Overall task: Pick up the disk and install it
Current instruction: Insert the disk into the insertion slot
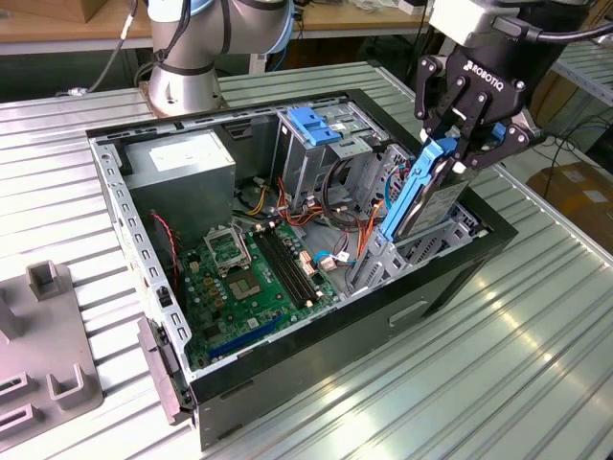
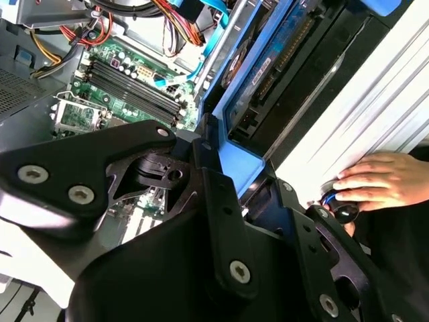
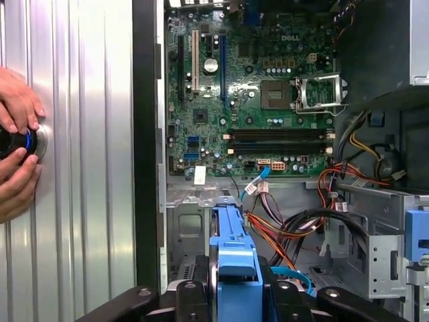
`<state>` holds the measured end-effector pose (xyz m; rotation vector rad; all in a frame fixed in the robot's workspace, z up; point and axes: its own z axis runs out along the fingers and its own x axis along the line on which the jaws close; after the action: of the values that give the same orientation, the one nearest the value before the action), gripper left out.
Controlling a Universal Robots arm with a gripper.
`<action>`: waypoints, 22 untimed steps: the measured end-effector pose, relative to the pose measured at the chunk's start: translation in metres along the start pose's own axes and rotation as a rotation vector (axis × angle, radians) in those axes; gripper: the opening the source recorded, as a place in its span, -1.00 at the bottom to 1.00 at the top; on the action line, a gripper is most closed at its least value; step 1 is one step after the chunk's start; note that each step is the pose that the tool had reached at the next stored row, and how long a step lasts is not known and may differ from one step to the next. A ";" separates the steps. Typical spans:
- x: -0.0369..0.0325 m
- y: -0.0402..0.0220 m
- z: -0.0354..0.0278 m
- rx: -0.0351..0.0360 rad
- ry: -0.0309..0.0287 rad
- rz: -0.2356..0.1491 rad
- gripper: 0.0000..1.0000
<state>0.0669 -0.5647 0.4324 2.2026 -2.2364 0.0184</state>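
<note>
Disk (image 1: 433, 201), flat grey metal in a blue plastic rail, tilts clenched in the claw (image 1: 465, 150).

open case (image 1: 316, 376) sits on the table (image 1: 498, 383), motherboard (image 1: 257, 276) flat inside, disk (image 1: 436, 196) tilted over the bay (image 1: 381, 266) at the exterior view's right end, gripper (image 1: 469, 151) on its top

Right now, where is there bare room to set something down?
Bare: the table strip along the black wall of the case, toward the exterior view's lower right, and the band between the case and the grey fixture. Crowded: inside the case, where cables tangle beside the bay and the gripper holds the disk tilted. A hand rests on the table by the case.
</note>
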 end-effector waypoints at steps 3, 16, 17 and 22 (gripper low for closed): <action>0.0008 0.0000 0.0067 0.0000 0.0000 0.000 -0.26; 0.0030 0.0000 0.0293 0.0000 0.0000 0.000 -0.26; 0.0033 0.0000 0.0317 -0.0001 0.0002 0.000 -0.26; 0.0040 0.0000 0.0395 0.0000 -0.0001 0.000 -0.26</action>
<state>0.0671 -0.5691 0.3929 2.2027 -2.2364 0.0183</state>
